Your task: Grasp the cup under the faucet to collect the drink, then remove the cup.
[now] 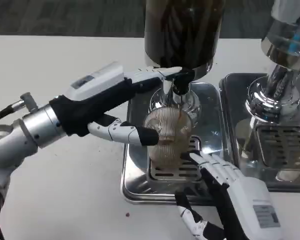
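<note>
the cup (168, 134) is a clear ribbed glass standing on the slotted grate of the steel drip tray (135, 165), directly below the black faucet (180, 82) of the dark drink dispenser (182, 30). brownish liquid shows in the lower part of the cup, though the level is hard to read through the ribbing.

the left hand (107, 107) reaches in from the cup's left. its upper fingers (152, 75) stretch out above the cup, close together, up to the faucet, where their tips reach its lever. its lower finger (122, 132) runs along beneath them and its dark tip touches the cup's left wall. the upper and lower fingers are spread well apart from each other, and the cup is not pinched between them.

the right hand (230, 195) comes up from the near right of the cup. its white fingers (212, 162) lie side by side, nearly pressed together, pointing toward the cup's base, with the tips just beside the lower right of the cup on the grate; i cannot tell whether they actually touch the glass. a separate finger (192, 220) sticks out lower down, near the tray's front edge, apart from the rest.

to the right of the cup, past the tray's edge, a 2nd steel tray (230, 125) carries a chrome dispenser (275, 75) with its own grate. everything sits on the white table (65, 200).
</note>
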